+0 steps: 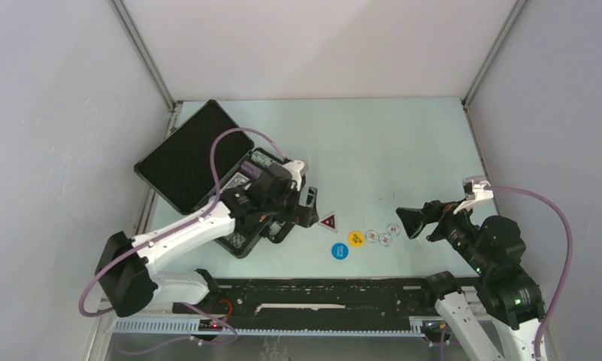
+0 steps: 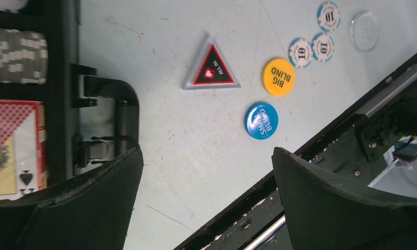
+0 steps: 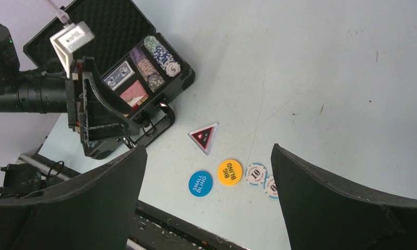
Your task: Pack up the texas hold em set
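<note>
the step in hand looks like gathering the loose pieces, since the bulk of the set is already stowed. the black briefcase [image 3: 184, 79] lies open at the far left of the counter [image 1: 403, 150] with its lid [image 1: 186, 153] thrown back. in its foam base sit rows of poker chips [image 3: 159, 54], a blue card deck [image 3: 118, 75] and a red card deck [image 3: 134, 92]. out on the counter, in front of the case and toward the middle, are the triangular marker [image 2: 210, 69], the yellow big blind disc [image 2: 278, 77], the blue small blind disc [image 2: 261, 120] and three loose blue-edged chips [image 2: 301, 52], all close together. a pale see-through round thing [image 2: 364, 31] lies just beside the chips, and i cannot tell what it is. the left arm [image 1: 185, 226] reaches across the case's near corner. the left jaws are spread wide and hold nothing, hanging over bare counter just beside the case handle [image 2: 112, 87], with the marker the nearest piece. the right arm [image 1: 500, 244] sits to the right of the chips, and the right jaws are likewise wide apart and empty, pointed toward them. as i judge it, the next move is a descent onto one flat piece: the marker for the left, a chip for the right. that calls for care, since these pieces lie flush on the counter. the jaws must straddle the piece squarely, pinch its thin edges without skating it away, then carry it to a free slot in the foam.
</note>
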Controlling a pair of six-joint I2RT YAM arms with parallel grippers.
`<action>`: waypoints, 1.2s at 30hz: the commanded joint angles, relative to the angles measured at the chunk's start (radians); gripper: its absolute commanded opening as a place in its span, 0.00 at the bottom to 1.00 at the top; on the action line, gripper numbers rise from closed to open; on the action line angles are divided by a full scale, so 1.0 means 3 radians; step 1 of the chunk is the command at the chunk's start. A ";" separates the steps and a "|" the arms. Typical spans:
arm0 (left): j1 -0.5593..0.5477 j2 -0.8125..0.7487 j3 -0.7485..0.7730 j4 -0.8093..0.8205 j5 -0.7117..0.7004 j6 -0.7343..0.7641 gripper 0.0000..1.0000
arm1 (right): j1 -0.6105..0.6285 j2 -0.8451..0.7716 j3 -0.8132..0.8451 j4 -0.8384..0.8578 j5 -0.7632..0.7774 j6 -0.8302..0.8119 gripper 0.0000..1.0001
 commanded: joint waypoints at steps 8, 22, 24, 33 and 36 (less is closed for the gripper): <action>-0.0469 0.0290 0.0067 0.0375 0.0234 -0.0509 1.00 | 0.0019 0.0045 -0.0016 0.0081 0.0045 -0.0016 1.00; -0.0610 0.0101 -0.0260 0.0724 0.0234 -0.1020 1.00 | 0.0028 0.0131 0.0022 0.0083 -0.0007 0.0016 1.00; -0.0603 -0.0096 -0.0317 0.0681 0.0071 -0.1024 1.00 | 0.0028 0.0205 0.0051 0.0063 0.0004 0.0056 0.99; -0.0389 -0.0789 -0.0828 0.1370 0.0090 -0.1314 1.00 | 0.0043 0.0497 0.0086 -0.0024 -0.0087 0.0190 1.00; -0.0317 -0.0767 -0.0852 0.1561 0.0212 -0.1287 1.00 | 0.0054 0.0515 0.0081 -0.0057 -0.0058 0.0178 1.00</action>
